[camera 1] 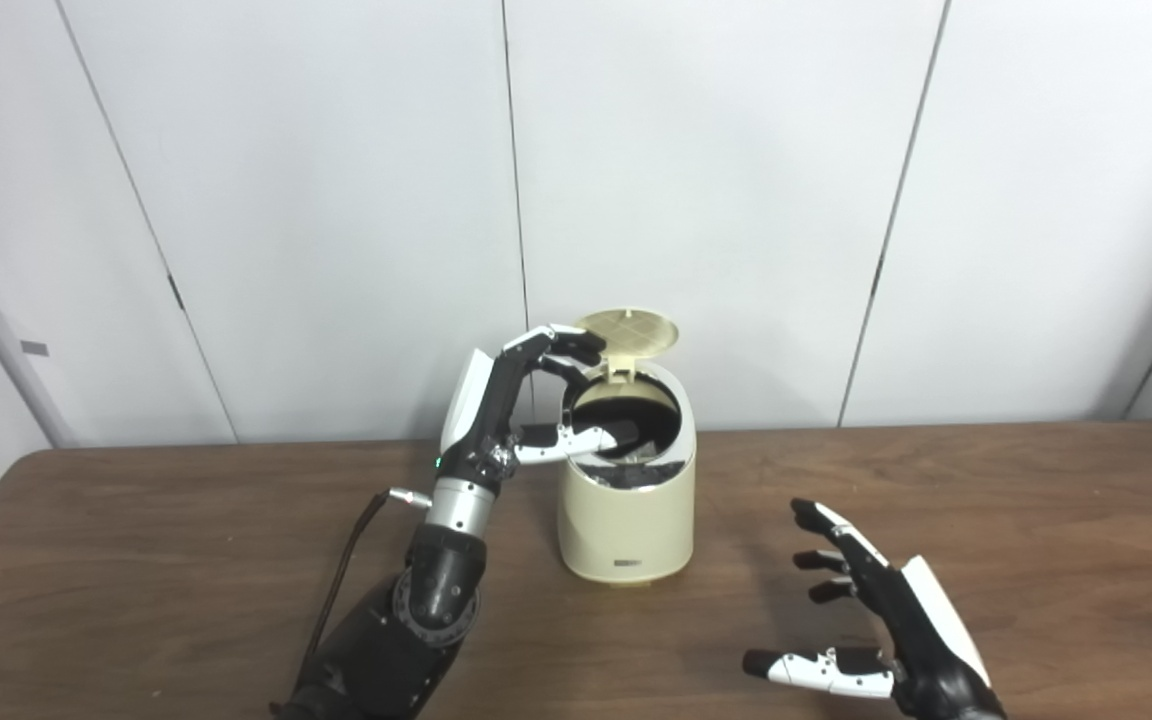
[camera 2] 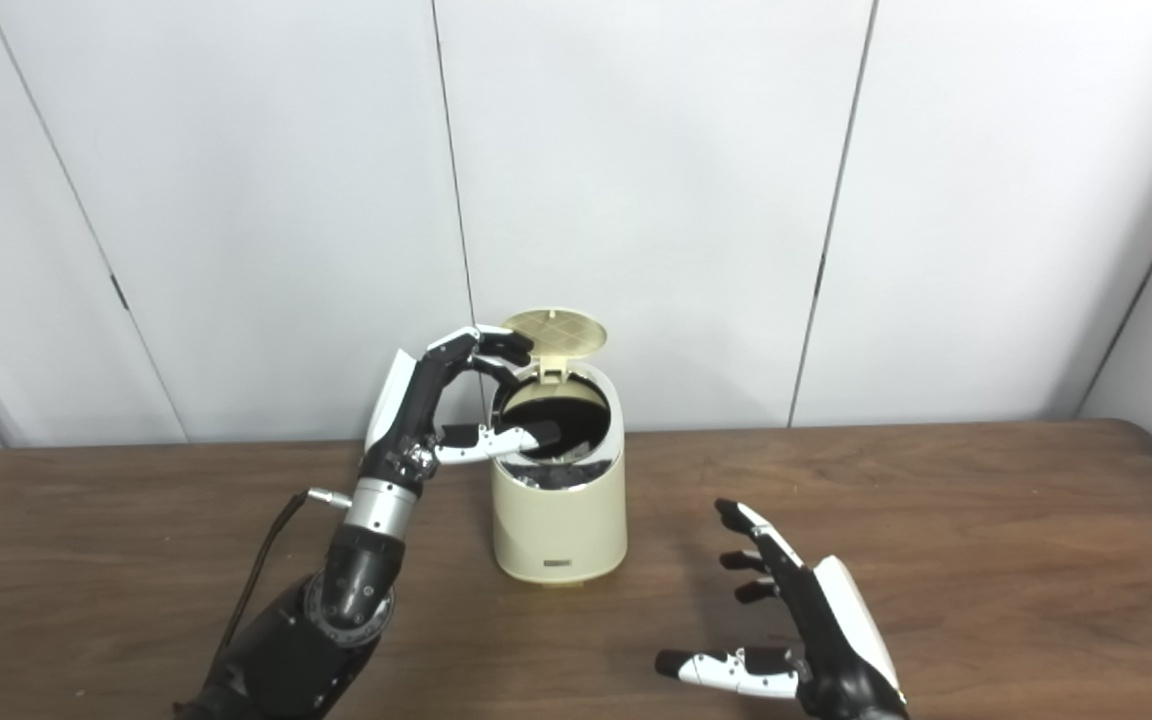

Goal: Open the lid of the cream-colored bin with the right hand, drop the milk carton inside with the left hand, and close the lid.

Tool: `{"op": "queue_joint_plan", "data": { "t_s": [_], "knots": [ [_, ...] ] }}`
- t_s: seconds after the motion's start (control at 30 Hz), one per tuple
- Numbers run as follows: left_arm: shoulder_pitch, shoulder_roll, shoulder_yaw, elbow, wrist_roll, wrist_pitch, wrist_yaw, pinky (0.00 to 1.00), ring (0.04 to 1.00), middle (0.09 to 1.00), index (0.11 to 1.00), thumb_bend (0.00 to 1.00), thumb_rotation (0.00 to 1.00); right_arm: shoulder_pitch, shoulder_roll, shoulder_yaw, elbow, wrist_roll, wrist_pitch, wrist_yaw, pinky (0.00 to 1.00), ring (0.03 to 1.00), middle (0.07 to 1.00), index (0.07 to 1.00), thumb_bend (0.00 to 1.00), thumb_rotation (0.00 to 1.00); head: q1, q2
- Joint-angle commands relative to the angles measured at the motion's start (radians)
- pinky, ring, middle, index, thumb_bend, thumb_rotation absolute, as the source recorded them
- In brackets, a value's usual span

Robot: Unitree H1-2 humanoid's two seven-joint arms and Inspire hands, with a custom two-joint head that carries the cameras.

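Stands mid-table (camera 1: 136, 560) as a cream bin (camera 1: 626, 520), lid (camera 1: 628, 330) upright at 12 o'clock, carton not discernible inside. Hovers over the mouth from 9 o'clock: left hand (camera 1: 526, 400), fingers spread, apparently empty. Waits away from the lid at 5 o'clock: right hand (camera 1: 876, 620), splayed, holding nothing.

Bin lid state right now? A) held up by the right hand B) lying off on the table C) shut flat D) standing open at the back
D: the lid stands raised at the back of the bin, mouth exposed; the left hand is at the opening, while the right hand hovers open over the table, apart from the bin.
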Motion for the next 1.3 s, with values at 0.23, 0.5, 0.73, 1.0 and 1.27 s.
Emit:
{"op": "queue_joint_plan", "data": {
  "t_s": [0.23, 0.5, 0.73, 1.0, 1.27],
  "knots": [
    [-0.027, 0.01, 0.029, -0.057, -0.003, -0.006, 0.005, 0.61, 0.706, 0.755, 0.764, 0.93, 0.25, -0.02, -0.003, -0.003, -0.023, 0.002, -0.021, -0.011, 0.67, 0.787, 0.891, 0.897, 0.78, 0.26, 0.006, 0.001],
    [0.046, 0.016, 0.141, -0.196, -0.072, -0.006, -0.069, 0.44, 0.52, 0.599, 0.634, 0.78, 0.13, -0.021, 0.0, -0.002, -0.028, 0.005, -0.018, -0.009, 0.68, 0.793, 0.893, 0.9, 0.78, 0.25, 0.018, 0.002],
    [0.141, 0.014, 0.295, -0.357, -0.115, -0.006, -0.214, 0.4, 0.446, 0.486, 0.505, 0.52, 0.02, -0.035, -0.008, -0.008, -0.011, 0.008, -0.04, -0.018, 0.66, 0.782, 0.885, 0.89, 0.79, 0.24, 0.028, 0.0],
    [0.246, 0.031, 0.464, -0.477, -0.204, -0.006, -0.43, 0.45, 0.564, 0.601, 0.621, 0.64, 0.13, -0.05, -0.023, -0.009, -0.003, 0.015, -0.04, -0.011, 0.64, 0.775, 0.891, 0.893, 0.78, 0.24, 0.045, -0.004],
    [0.351, 0.088, 0.527, -0.521, -0.309, 0.019, -0.578, 0.63, 0.755, 0.811, 0.848, 0.82, 0.34, -0.065, -0.029, -0.003, -0.003, 0.021, -0.02, 0.002, 0.65, 0.782, 0.898, 0.899, 0.79, 0.27, 0.054, -0.004]
  ]
}}
